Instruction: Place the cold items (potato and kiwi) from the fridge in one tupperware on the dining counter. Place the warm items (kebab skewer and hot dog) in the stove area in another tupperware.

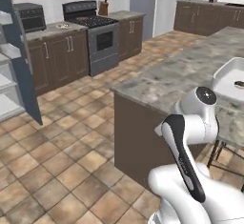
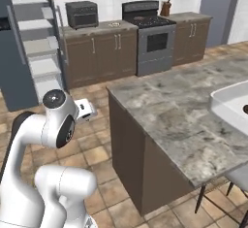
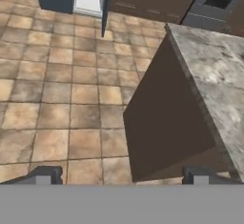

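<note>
My gripper (image 3: 121, 178) hangs open and empty above the tiled floor, next to the corner of the dining counter (image 3: 214, 70). A white tupperware (image 1: 228, 77) sits on the dining counter (image 1: 181, 70) at the right, with a small dark item (image 1: 239, 83) inside that I cannot identify. The same tupperware (image 2: 231, 106) shows at the right edge of the right base view. The fridge (image 1: 9, 70) stands open at the left with pale shelves (image 2: 41, 52). The stove (image 1: 95, 32) is at the back. The potato, kiwi, kebab skewer and hot dog are too small or hidden to make out.
A toaster oven (image 2: 81, 13) and a small plate-like thing (image 2: 115, 24) rest on the back counter left of the stove (image 2: 150, 30). The open fridge door (image 1: 21, 61) juts into the floor. A stool (image 2: 232, 183) stands by the island. Tiled floor (image 1: 62, 147) lies between fridge and island.
</note>
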Motion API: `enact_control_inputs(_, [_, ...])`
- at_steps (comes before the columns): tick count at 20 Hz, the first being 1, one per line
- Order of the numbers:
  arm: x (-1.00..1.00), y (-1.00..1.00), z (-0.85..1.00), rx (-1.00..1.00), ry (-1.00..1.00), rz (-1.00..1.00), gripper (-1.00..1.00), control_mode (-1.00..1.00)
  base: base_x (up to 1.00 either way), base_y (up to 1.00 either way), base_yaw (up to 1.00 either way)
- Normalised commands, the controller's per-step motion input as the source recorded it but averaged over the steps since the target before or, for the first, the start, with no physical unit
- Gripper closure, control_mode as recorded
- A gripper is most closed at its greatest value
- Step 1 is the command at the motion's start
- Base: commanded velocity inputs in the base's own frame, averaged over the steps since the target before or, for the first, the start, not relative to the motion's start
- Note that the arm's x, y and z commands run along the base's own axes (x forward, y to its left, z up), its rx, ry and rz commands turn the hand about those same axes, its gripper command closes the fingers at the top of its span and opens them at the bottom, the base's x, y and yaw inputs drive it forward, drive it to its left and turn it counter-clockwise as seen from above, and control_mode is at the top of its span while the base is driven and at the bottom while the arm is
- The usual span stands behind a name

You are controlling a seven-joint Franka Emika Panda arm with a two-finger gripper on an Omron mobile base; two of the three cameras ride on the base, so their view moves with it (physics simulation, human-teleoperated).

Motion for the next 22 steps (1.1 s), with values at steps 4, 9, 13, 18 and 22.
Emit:
enact_control_inputs(4, [0.00, 0.00, 0.00, 0.00, 0.00, 0.00, -1.00, 1.00, 0.66, 1.00, -0.33])
enact_control_inputs(9, [0.00, 0.00, 0.00, 0.00, 0.00, 0.00, -1.00, 1.00, 0.62, 1.00, -0.32])
enact_control_inputs(13, [0.00, 0.00, 0.00, 0.00, 0.00, 0.00, -1.00, 1.00, 0.58, 1.00, -0.31])
enact_control_inputs(18, [0.00, 0.00, 0.00, 0.00, 0.00, 0.00, -1.00, 1.00, 0.55, 1.00, -0.30])
enact_control_inputs(22, [0.00, 0.00, 0.00, 0.00, 0.00, 0.00, -1.00, 1.00, 0.55, 1.00, -0.29])
